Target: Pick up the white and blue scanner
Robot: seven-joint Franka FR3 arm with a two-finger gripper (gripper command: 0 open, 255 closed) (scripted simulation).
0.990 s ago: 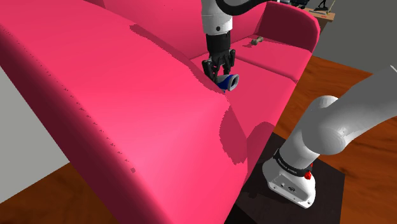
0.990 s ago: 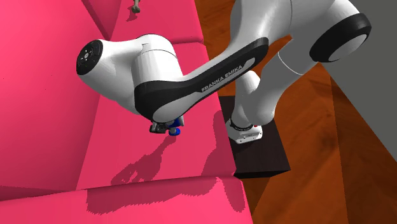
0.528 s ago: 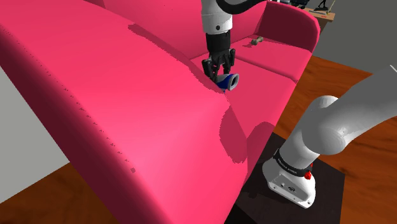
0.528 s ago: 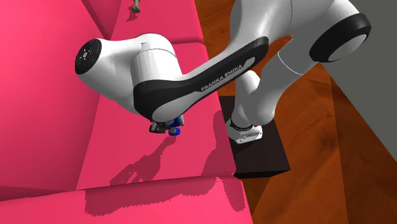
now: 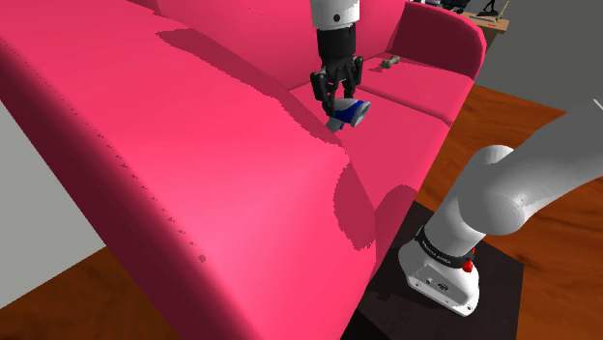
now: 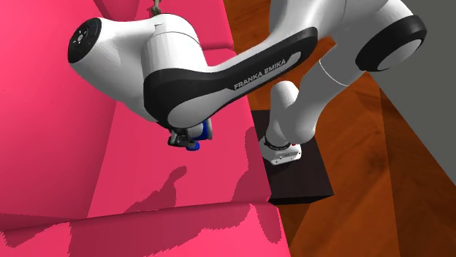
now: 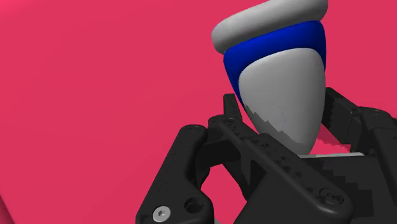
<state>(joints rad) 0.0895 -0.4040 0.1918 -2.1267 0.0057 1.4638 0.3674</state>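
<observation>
The scanner — grey-white with a blue band — is clasped by its narrow end between the nearly closed fingers of the gripper, clear of the pink sofa. It should be raised straight and slowly, so the tapered body is not squeezed out. A wooden floor is seen beside the sofa.

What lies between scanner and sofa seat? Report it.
Nothing: in the second exterior view, the white and blue scanner hangs clear above the bare pink sofa seat.

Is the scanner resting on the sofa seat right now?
No, the scanner hangs clasped in the tool, raised clear of the pink sofa seat below it.
</observation>
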